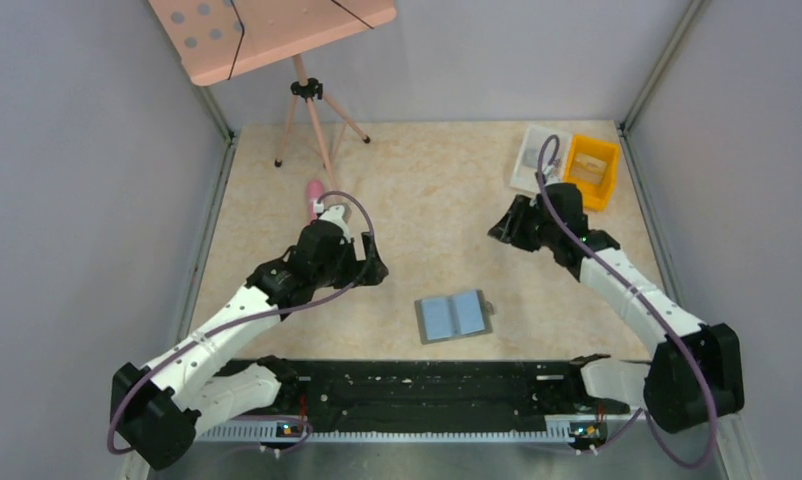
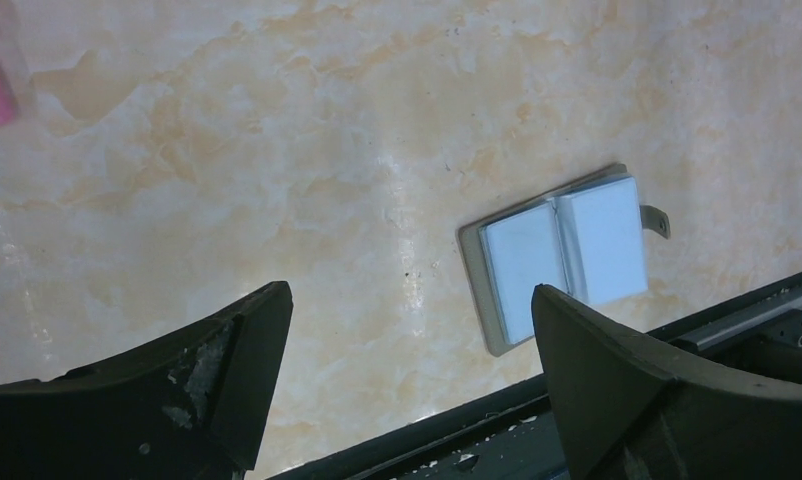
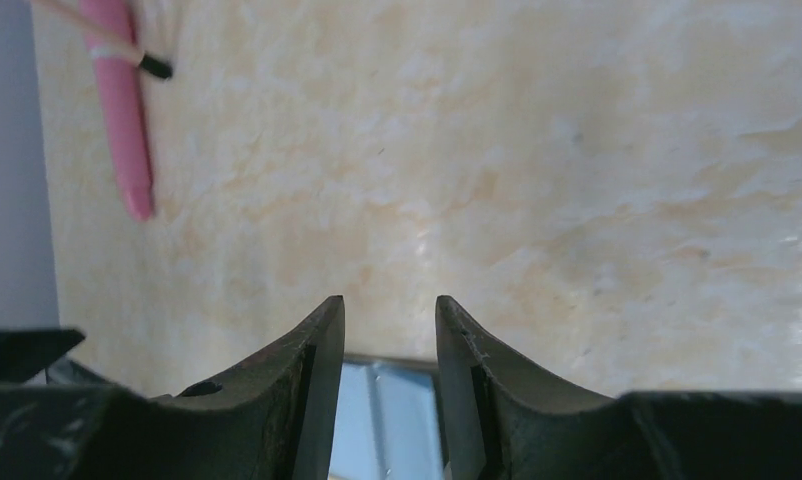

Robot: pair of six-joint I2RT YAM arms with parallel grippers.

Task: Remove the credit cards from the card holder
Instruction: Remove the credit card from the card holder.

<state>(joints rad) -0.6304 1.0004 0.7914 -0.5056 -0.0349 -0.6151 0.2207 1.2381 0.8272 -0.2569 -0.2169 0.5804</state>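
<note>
The card holder (image 1: 455, 316) lies open like a book on the beige table, near the front middle, its two pale blue-grey panels facing up in a dark-grey rim. No card lies on the table around it. My left gripper (image 1: 377, 270) hovers to its left, wide open and empty; the left wrist view shows the gripper (image 2: 412, 330) with the holder (image 2: 562, 255) just beyond its right finger. My right gripper (image 1: 502, 228) hangs above the table behind and to the right of the holder, jaws a narrow gap apart and empty. The right wrist view shows this gripper (image 3: 389, 305) with the holder (image 3: 387, 425) far below.
A white bin (image 1: 537, 157) and a yellow bin (image 1: 590, 170) stand at the back right. A pink tripod (image 1: 312, 110) stands at the back left, with a pink stick (image 1: 315, 195) lying near it. A black rail (image 1: 417, 385) runs along the near edge.
</note>
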